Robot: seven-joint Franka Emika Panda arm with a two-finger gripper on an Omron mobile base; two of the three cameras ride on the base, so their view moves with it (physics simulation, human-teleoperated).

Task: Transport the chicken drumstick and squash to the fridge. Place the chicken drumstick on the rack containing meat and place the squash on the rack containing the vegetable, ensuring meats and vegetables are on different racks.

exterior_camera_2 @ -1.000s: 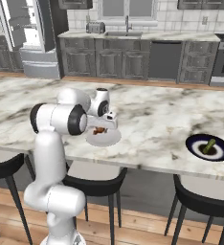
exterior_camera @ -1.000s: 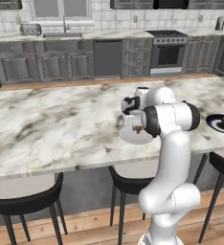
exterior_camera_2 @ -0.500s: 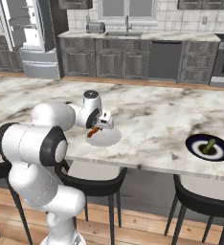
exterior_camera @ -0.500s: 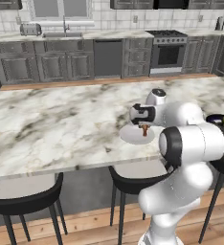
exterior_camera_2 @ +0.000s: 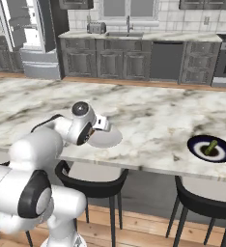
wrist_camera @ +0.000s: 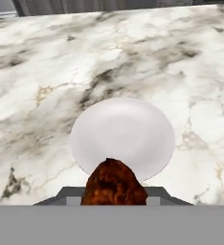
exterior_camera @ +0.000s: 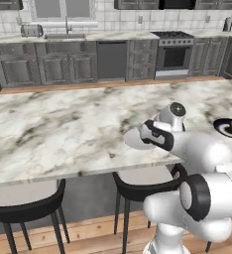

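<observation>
- The gripper [wrist_camera: 114,198] is clamped on the chicken drumstick [wrist_camera: 114,184], a knobbly reddish-brown piece held just above a round, smooth white plate [wrist_camera: 122,134].
- That plate sits on the veined marble counter [exterior_camera_2: 148,116].
- The squash [exterior_camera_2: 210,146] lies on a dark-rimmed plate [exterior_camera_2: 211,148], well apart to the right.
- The fridge [exterior_camera_2: 25,38] stands open in the far left corner, across the counter.
- Black stools [exterior_camera_2: 93,178] tuck under the near edge.

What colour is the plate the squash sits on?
The plate is dark blue with a pale middle, holding the green squash. The right base view shows it best.
</observation>
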